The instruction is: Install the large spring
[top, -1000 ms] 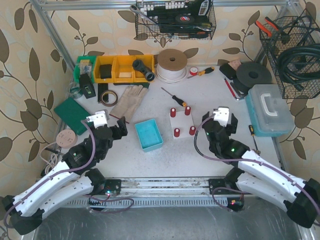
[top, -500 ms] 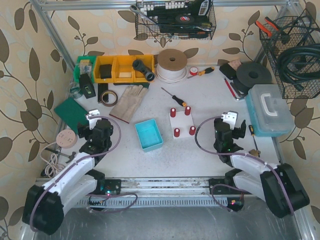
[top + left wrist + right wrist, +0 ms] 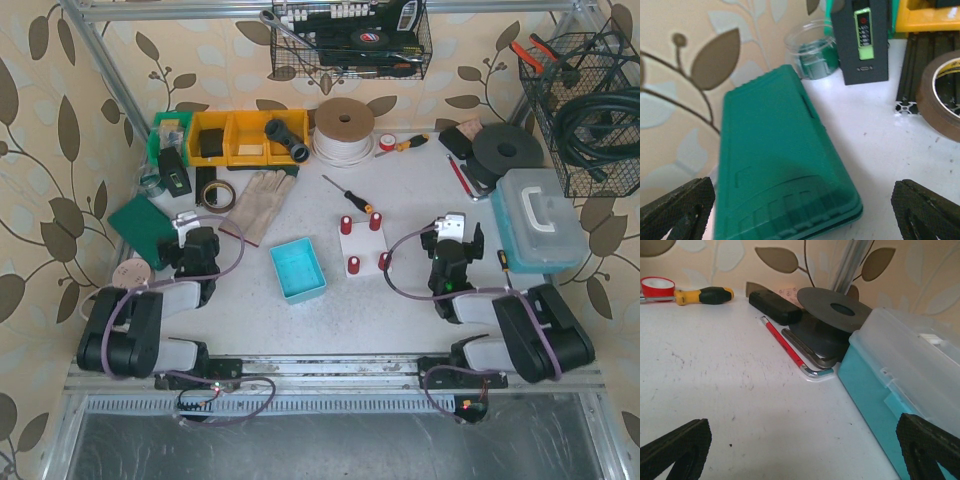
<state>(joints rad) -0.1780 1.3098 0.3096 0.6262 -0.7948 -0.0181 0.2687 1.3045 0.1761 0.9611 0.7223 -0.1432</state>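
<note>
A white block (image 3: 362,244) with four red posts stands at the table's middle. A blue tray (image 3: 297,269) lies to its left. No large spring shows in any view. My left gripper (image 3: 197,246) rests low at the left, folded back over its arm. In its wrist view it (image 3: 802,215) is open and empty, facing a green case (image 3: 775,165). My right gripper (image 3: 455,244) rests low at the right, between the block and a teal toolbox (image 3: 537,220). In its wrist view it (image 3: 802,450) is open and empty over bare table.
Behind the left gripper are a tape roll (image 3: 942,95), a black device (image 3: 862,40) and a clear jar (image 3: 810,52). Ahead of the right gripper lie a black disc (image 3: 832,310), a red-handled tool (image 3: 785,345) and a screwdriver (image 3: 702,296). A glove (image 3: 257,203) and yellow bins (image 3: 235,138) sit at the back.
Both arms have folded back to low poses. The left gripper moved left toward the green case. The right gripper moved right toward the toolbox.
</note>
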